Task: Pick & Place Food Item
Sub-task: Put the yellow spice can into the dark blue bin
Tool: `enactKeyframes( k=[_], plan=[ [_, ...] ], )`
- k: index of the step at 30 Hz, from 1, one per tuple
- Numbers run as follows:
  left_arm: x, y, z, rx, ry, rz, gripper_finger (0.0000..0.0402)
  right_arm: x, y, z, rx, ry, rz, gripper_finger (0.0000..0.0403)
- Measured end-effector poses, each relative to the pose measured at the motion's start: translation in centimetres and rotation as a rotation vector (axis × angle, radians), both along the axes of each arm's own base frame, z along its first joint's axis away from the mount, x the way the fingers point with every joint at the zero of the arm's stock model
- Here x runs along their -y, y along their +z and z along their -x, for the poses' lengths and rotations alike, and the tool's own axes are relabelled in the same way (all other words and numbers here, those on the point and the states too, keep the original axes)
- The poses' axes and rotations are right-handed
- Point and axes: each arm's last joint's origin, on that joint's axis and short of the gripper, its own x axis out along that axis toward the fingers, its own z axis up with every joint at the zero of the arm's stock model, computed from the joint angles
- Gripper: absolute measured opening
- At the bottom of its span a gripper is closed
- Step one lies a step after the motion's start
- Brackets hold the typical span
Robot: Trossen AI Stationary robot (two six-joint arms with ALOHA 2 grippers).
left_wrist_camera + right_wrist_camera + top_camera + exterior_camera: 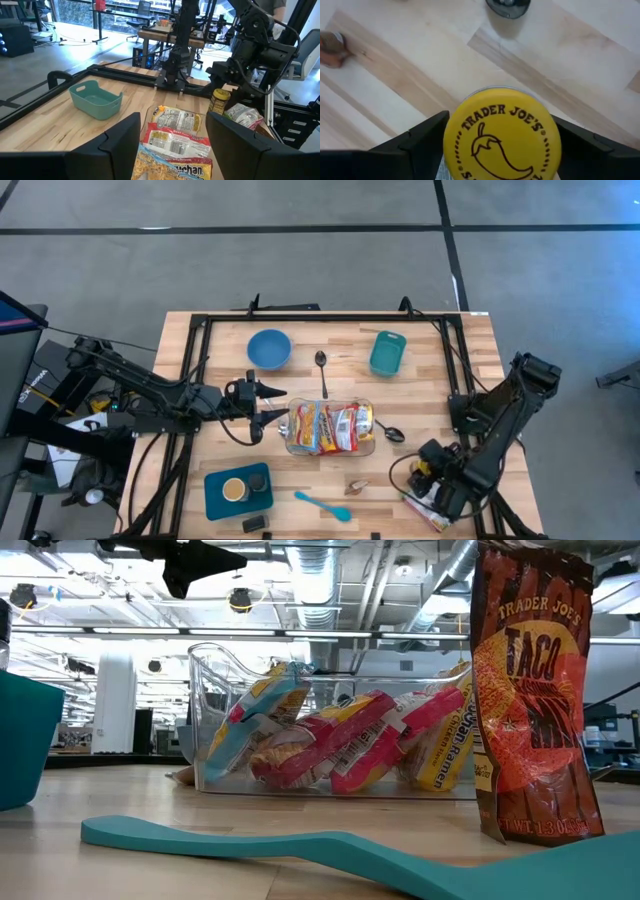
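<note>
A clear container [330, 428] in the middle of the table holds several ramen packets [175, 135]. My left gripper [268, 404] hovers level just left of it, open, with nothing between its fingers [120, 142]. A jar with a yellow lid [502, 137] stands on the table near the right front, also seen as the jar [218, 101] in the left wrist view. My right gripper [432, 470] points steeply down over it, open, one finger on either side of the lid. A taco seasoning bag [535, 690] stands beside the teal spatula.
A blue bowl [269, 348], a teal bin [387, 352] and a spoon [322, 370] lie at the back. A second spoon [390, 433] lies right of the container. A teal tray [215, 498], a teal spatula [323, 505] and the taco seasoning bag [356, 487] sit at the front.
</note>
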Motion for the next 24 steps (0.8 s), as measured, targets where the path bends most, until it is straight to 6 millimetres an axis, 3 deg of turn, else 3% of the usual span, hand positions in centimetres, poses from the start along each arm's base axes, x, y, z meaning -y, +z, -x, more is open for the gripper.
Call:
enactKeyframes(
  k=[14,24],
  plan=[
    [0.0,0.0,0.0,0.0,0.0,0.0,0.0218,-0.7,0.1,1.5,0.084,-0.023,0.029,0.0301],
    [0.0,0.0,0.0,0.0,0.0,0.0,0.0218,-1.9,-3.0,1.4,0.028,-0.01,0.127,0.0301]
  ],
)
